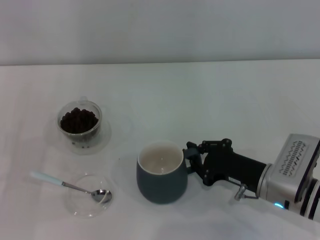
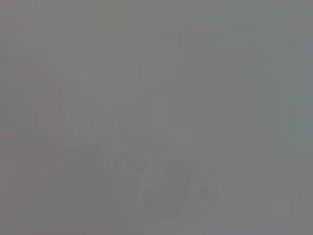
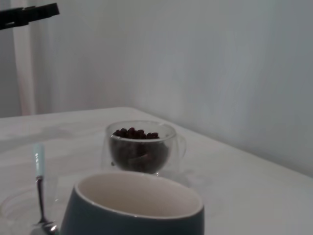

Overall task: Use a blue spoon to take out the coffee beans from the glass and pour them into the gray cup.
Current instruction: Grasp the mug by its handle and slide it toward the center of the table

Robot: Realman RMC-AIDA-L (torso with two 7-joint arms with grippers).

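The gray cup (image 1: 161, 179), dark blue-gray with a cream inside, is held empty at the middle front of the table. My right gripper (image 1: 191, 157) is at its handle on the cup's right side, with the jaws closed on the handle. The glass (image 1: 80, 122) with coffee beans (image 1: 78, 120) stands at the left. The blue spoon (image 1: 70, 186) lies in front of the glass, its bowl resting in a flat clear dish (image 1: 82, 209). The right wrist view shows the cup (image 3: 132, 215), glass (image 3: 139, 147), beans (image 3: 137, 133) and spoon (image 3: 39, 164). The left gripper is out of view.
The glass stands on a shallow clear saucer (image 1: 102, 142). A white cloth covers the table (image 1: 210, 100), and a pale wall runs behind it. The left wrist view shows only plain grey. A dark bar (image 3: 29, 13) shows far off in the right wrist view.
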